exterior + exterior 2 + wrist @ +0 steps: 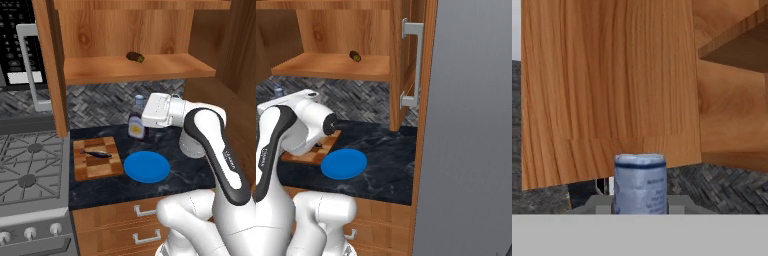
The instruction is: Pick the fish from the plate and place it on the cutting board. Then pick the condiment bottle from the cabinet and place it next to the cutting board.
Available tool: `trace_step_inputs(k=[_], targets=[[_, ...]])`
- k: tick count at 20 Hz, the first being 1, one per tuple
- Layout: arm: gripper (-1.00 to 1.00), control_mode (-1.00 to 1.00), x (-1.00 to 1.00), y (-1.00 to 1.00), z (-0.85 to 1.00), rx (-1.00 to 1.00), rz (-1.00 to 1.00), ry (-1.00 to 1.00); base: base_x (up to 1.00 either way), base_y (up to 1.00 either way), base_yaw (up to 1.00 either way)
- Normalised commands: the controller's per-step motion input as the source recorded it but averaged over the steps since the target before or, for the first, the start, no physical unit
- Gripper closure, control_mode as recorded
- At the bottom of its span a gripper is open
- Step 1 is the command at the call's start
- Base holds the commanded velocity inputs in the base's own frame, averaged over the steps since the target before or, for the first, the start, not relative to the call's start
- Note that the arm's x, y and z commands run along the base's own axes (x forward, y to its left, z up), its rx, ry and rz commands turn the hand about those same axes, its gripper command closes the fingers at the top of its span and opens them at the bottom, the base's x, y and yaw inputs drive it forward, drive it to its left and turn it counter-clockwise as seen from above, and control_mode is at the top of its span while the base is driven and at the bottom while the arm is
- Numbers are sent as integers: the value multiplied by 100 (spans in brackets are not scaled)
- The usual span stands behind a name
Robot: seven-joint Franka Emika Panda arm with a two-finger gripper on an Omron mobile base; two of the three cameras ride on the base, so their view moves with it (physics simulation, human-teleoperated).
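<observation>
The dark grey-blue fish (96,153) lies on the checkered cutting board (100,167), which the arm partly hides in the right base view (305,157). Right of the board sits the blue plate (146,166) (344,163), with nothing on it. Behind them, just right of the board's far corner, the condiment bottle (135,125) stands upright, its white cap (278,91) peeking out behind the arm. My gripper (142,112) reaches in level from the right and is shut on the bottle's neck. The cap (640,182) rises between the fingers in the hand view. Whether its base touches the counter is unclear.
A stubby dark item (134,57) (355,56) lies on the cabinet shelf (150,67). The cabinet's side panel (56,75) (607,85) hangs left of the bottle. A stove (30,170) borders the board. An open door with handle (412,65) and a grey wall (476,125) stand at the right.
</observation>
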Motion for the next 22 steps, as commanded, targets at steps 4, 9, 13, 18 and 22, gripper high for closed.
trace_step_inputs(k=[4, 9, 13, 18, 22], targets=[[100, -100, 0, 0, -49, 0, 3, 0, 0, 0, 0], [100, -100, 3, 0, -45, 0, 2, -1, 0, 0, 0], [100, -100, 15, 0, -39, 0, 1, -4, 0, 0, 0], [100, -100, 35, -1, -33, 0, 0, -1, 0, 0, 0], [100, -100, 37, -5, -25, 0, 0, -1, 0, 0, 0]])
